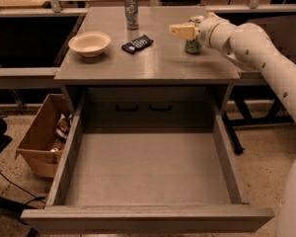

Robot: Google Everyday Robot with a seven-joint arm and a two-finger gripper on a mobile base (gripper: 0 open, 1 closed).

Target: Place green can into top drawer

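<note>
The green can (193, 46) stands upright on the grey cabinet top (153, 63), at its right side. My gripper (184, 32) reaches in from the right on the white arm (251, 46), sits at the can's upper left side and covers its middle. The can rests on the top. A lower drawer (148, 217) is pulled far out below the cabinet top, and its grey inside holds nothing. Behind it shows the closed top drawer's front with two dark handles (143, 105).
A cream bowl (90, 43), a dark flat packet (137, 43) and a slim silver-grey can (131, 10) stand on the cabinet top left of the green can. An open cardboard box (39, 139) sits on the floor left of the drawer. Tables line the back.
</note>
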